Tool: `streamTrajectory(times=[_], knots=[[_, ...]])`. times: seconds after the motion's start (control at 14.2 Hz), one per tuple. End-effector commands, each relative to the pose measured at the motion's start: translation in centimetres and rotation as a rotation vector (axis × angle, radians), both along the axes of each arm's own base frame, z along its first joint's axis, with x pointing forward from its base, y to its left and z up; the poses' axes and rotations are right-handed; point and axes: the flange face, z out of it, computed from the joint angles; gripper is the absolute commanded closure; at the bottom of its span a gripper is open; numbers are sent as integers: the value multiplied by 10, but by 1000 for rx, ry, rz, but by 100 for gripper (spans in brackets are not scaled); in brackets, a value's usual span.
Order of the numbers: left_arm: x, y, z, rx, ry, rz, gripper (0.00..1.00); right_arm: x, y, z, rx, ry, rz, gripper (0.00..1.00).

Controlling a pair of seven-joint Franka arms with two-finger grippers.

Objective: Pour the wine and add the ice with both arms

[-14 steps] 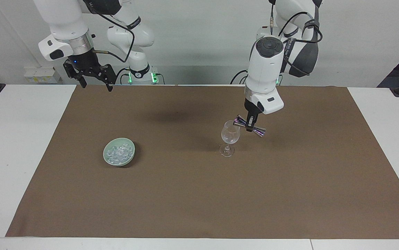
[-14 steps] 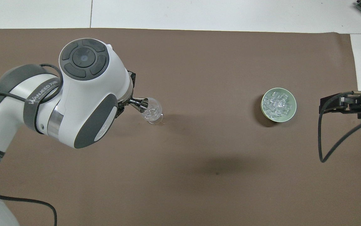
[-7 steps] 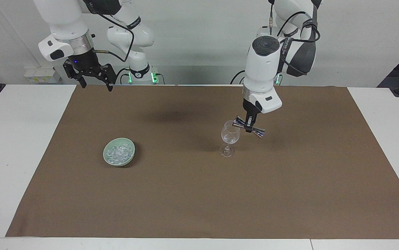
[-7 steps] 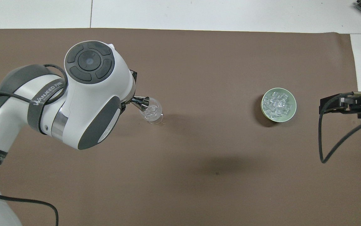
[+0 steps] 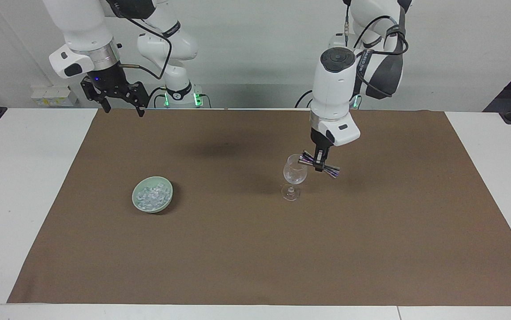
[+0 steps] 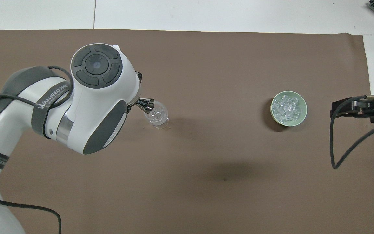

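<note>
A clear wine glass (image 5: 294,174) (image 6: 158,116) stands on the brown mat near the middle of the table. My left gripper (image 5: 320,163) hangs just beside its rim, shut on a metal double-ended jigger (image 5: 319,163) (image 6: 145,104). The jigger lies tilted, one mouth at the glass's rim. What is inside the glass I cannot tell. The ice (image 5: 151,194) (image 6: 287,107) is heaped in a pale green bowl (image 5: 136,201) (image 6: 304,113) toward the right arm's end. My right gripper (image 5: 123,110) (image 6: 336,110) waits open and empty, raised over the mat's side edge.
The brown mat (image 5: 255,258) covers most of the white table (image 5: 24,186). A black cable (image 6: 346,152) loops down from the right arm's wrist. The left arm's bulky wrist (image 6: 96,97) hides the mat beside the glass in the overhead view.
The left arm's wrist has leaned a little toward the right arm's end, and the jigger has shifted slightly at the glass's rim. The right arm, glass and bowl have stayed put.
</note>
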Motion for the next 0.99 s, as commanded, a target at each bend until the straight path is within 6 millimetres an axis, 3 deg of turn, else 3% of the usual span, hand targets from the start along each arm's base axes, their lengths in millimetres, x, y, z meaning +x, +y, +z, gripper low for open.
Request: streamTrajectory(times=[0.0,0.91], knots=[[4,-5,5,13,-36,5,100,-6,0,0,-6,-10,29,0],[2,-10,6,36,-62,-15,100,-5,0,0,-6,-11,26,0]])
